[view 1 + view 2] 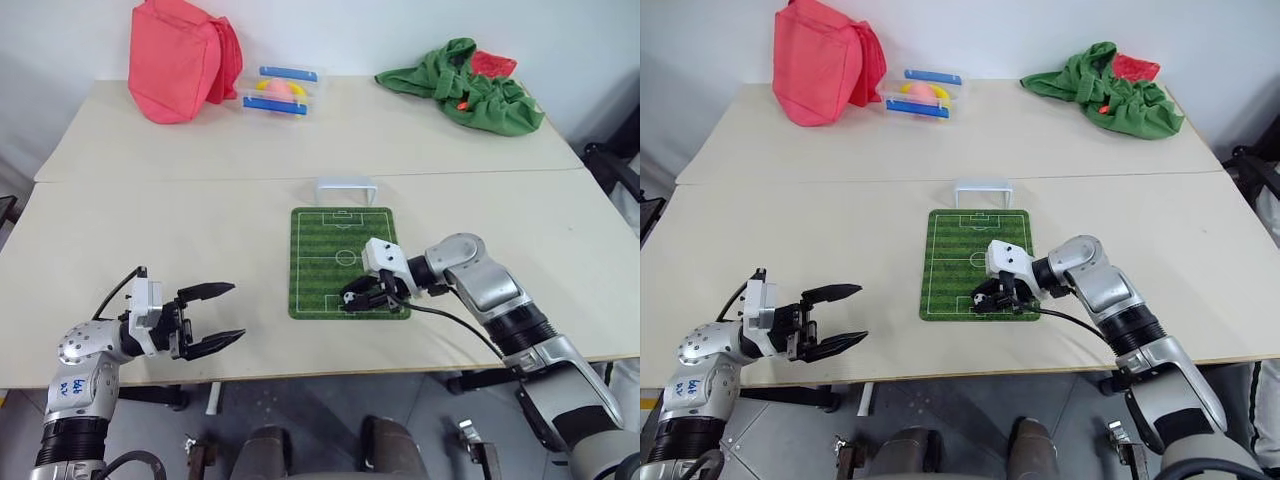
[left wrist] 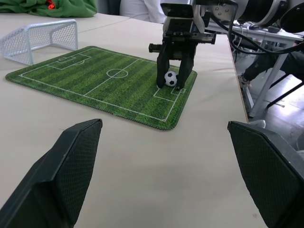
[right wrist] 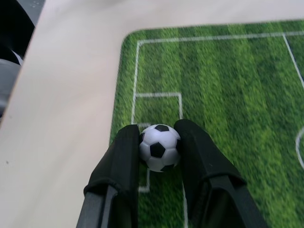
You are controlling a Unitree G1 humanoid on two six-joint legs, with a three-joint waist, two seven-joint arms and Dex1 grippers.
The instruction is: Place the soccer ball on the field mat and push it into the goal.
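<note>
A pale tabletop seen from above fills most of the frame; at lower centre lies the field mat, a flat green rectangle with white pitch lines; just beyond its far short edge, toward the middle of the frame, stands the goal, a low white frame, its mouth facing the mat. The right gripper reaches in from the lower right and its two black fingers are clamped on the soccer ball, one on each side; the ball sits at the near end of the mat, by the small penalty box markings, at or just above the grass; whether it rests on the mat cannot be told. The left gripper hangs at lower left of the frame, well apart from the mat, fingers spread wide and holding nothing. Along the top of the frame sit a red bag, a clear box with blue bars and a crumpled green cloth. The ball looks very light, hard and smooth, so it would likely roll freely at the faintest touch once let go; a hold across its middle seems safest, and a soft push squarely from behind, aimed along the mat's length, appears best for steering it to the goal.
</note>
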